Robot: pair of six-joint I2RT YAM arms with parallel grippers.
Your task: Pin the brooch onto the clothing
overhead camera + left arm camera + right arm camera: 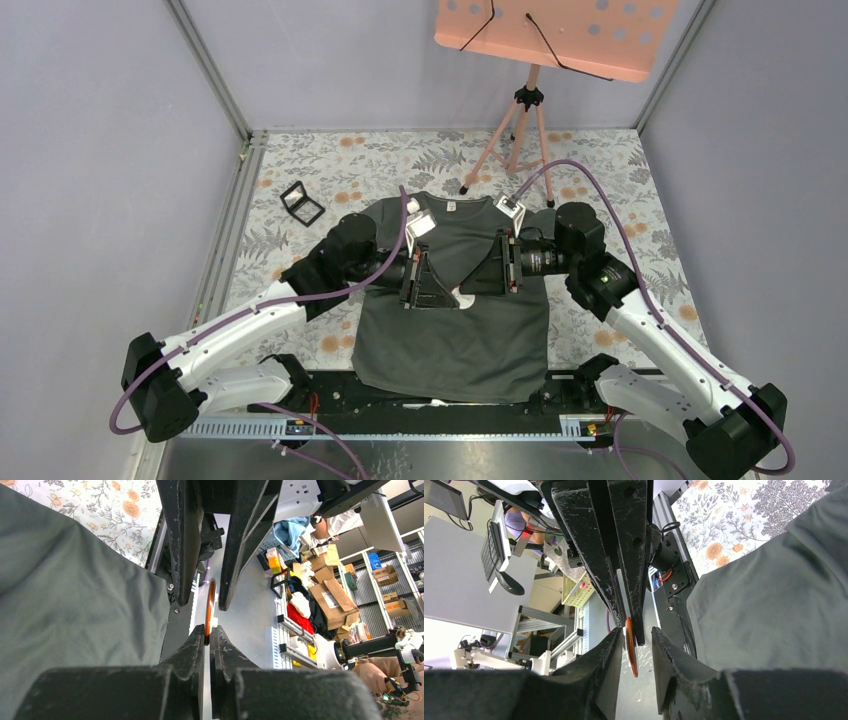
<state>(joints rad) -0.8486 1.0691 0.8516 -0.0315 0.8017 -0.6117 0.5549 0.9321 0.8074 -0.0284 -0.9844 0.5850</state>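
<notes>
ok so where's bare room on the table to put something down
Bare floral tablecloth lies far right, between the dark grey-green T-shirt and the right wall, and far left beyond the small black square case. Crowded: mid-shirt, where the left claw and right claw meet at the orange-brown round brooch.

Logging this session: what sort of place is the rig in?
Probably a robotics lab or workshop: a floral-covered test table, with stacked cardboard boxes and a desk keyboard beyond it.
</notes>
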